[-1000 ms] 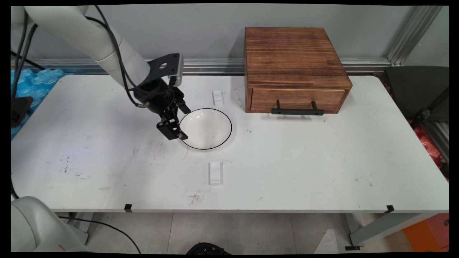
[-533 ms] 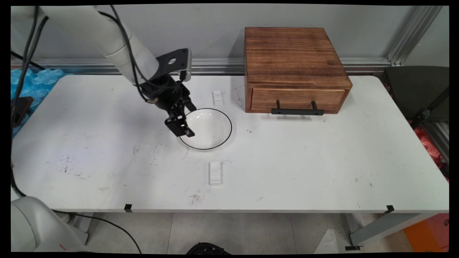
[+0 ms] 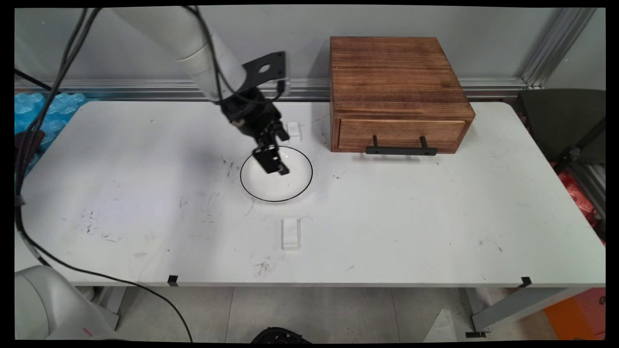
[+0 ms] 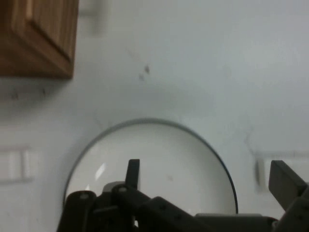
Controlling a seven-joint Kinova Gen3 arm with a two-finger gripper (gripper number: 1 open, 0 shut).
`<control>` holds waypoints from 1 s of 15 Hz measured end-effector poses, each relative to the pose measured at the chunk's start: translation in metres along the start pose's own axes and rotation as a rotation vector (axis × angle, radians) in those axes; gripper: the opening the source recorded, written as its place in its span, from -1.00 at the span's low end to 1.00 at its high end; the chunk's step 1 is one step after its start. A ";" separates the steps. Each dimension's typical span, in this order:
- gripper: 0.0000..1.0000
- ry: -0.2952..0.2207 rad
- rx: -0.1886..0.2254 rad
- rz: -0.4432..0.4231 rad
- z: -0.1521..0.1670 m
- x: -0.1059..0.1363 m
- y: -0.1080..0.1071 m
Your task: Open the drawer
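Hovering gripper (image 3: 275, 166) spread, over white bowl (image 3: 290, 186)

A wooden drawer box (image 3: 399, 92) (drawer shut) and two small white blocks (image 3: 291, 233) sit on the white table (image 3: 435, 217).

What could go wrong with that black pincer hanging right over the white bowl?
The open black pincer sits over the white bowl with the thin black rim, one finger inside the rim. Dropping or swinging sideways, it might knock or tip the bowl. The bowl could then slide into the small white block behind it. The brown wooden drawer box stands nearby; a wide swing might hit it.
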 end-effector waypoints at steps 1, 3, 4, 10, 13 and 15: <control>1.00 0.007 -0.001 0.006 0.002 0.011 -0.002; 1.00 0.024 -0.002 0.016 0.004 0.032 -0.006; 1.00 0.034 -0.001 0.021 0.006 0.043 -0.008; 1.00 0.086 0.016 0.057 0.016 0.112 -0.019; 1.00 0.101 0.031 0.091 0.028 0.142 -0.023; 1.00 0.105 0.043 0.104 0.038 0.159 -0.024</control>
